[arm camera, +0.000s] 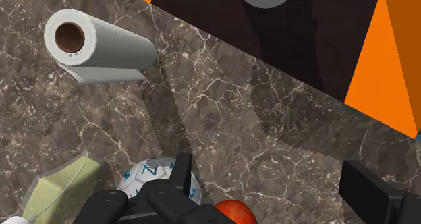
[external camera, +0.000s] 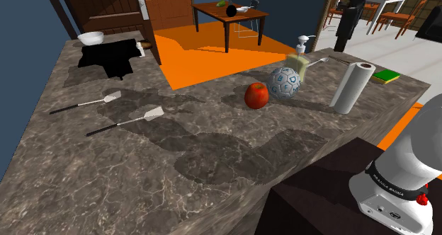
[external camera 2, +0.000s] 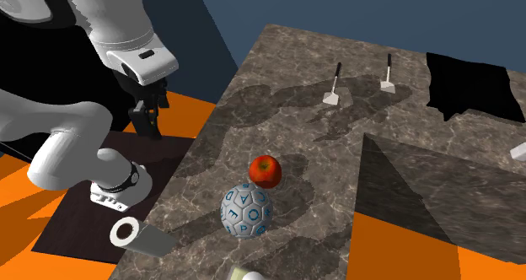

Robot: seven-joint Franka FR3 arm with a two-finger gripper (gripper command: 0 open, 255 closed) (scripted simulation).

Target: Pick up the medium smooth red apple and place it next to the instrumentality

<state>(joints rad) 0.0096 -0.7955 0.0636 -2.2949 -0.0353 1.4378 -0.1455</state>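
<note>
Hovering the gripper (external camera 2: 147, 128) high over the near edge of the counter (external camera: 212, 170), above the stand (external camera: 312, 205), fingers (arm camera: 181, 179) held wide apart, clamped on nothing. Seeing the red apple (external camera: 256, 95) mid-counter, just beside the patterned ball (external camera: 285, 83), on its side toward the shoulder view's left; cannot tell whether touching or a hair apart. Reading the step as approach, not yet grasp; task barely begun. Recentre first: in the wrist view, finding the apple down between the two fingers, nearer one of them. Translate over the apple before dropping, then descend straight. Rotate the wrist to put both fingers on the apple's free flanks, neither into the apple–ball gap; avoids knocking the ball rolling. Close at the widest part, gently; expect slip on smooth round skin if pinched high. Lift clear of the ball and the paper towel roll (external camera: 352, 87) before travelling. Taking "instrumentality" as one of the two long-handled utensils (external camera: 152, 114) lying toward the shoulder view's left, well apart from the apple; not certain. Set down beside the handle, not on it, and open only once resting on the counter.
</note>
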